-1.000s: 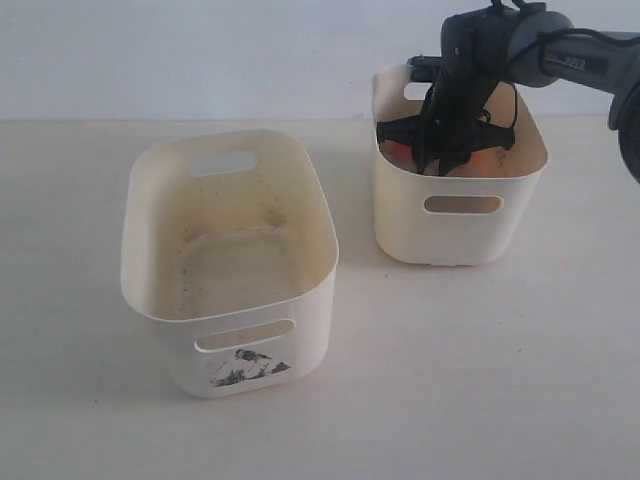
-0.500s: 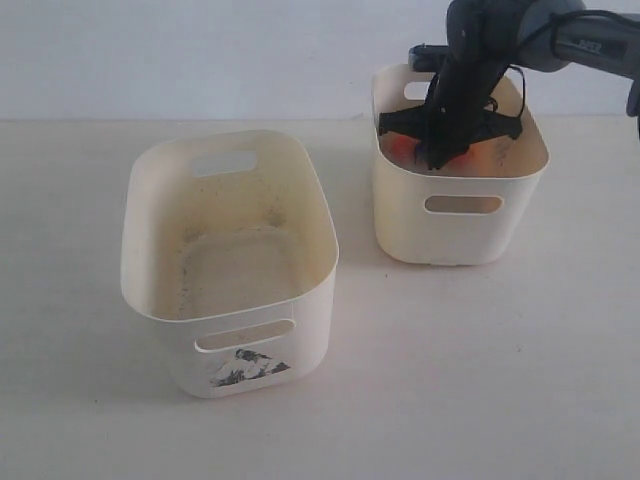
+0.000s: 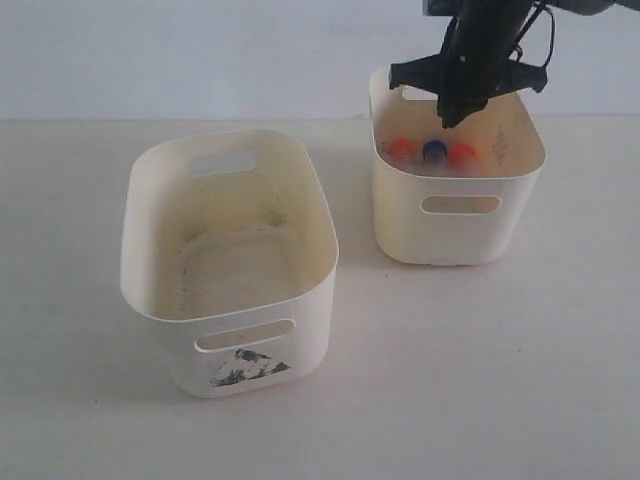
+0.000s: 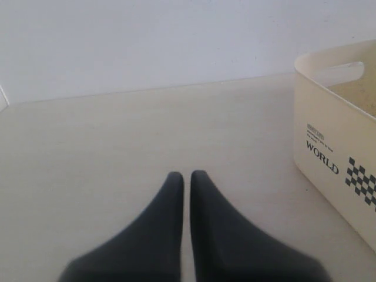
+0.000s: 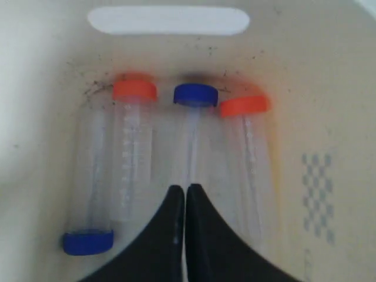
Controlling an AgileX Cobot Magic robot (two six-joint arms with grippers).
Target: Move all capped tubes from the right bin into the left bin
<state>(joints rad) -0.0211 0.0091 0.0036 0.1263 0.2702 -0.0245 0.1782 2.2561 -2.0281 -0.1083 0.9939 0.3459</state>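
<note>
Since every one of the capped tubes (image 3: 435, 150) lies low inside the right bin (image 3: 460, 235), at the far right of the desk (image 3: 450, 400), the left bin (image 3: 310, 310) at near left holds nothing, and the transfer looks not yet begun. Orange, blue and orange caps show in a row just past that bin's near rim. From the upper right the arm reaches in, and the right gripper (image 3: 452, 115) points steeply down over the bin's opening, clear of the tubes and carrying nothing.

Over bare desk, the left gripper (image 4: 183, 176) is parked low and level, its jaws almost touching with nothing between them. A lettered bin (image 4: 335, 147) stands off to one side; it is probably the left bin, but I cannot be sure.

Looking straight down, the right wrist view shows the right gripper's jaws pressed together and empty, tips hanging above the clear body of the blue-capped tube (image 5: 195, 94) in the middle. Three caps point toward the wall with the handle slot (image 5: 167, 19). A fourth tube (image 5: 88, 242), also blue-capped, lies reversed beside them. Lying side by side, the tubes leave little room, so the jaws would need to open before descending.
</note>
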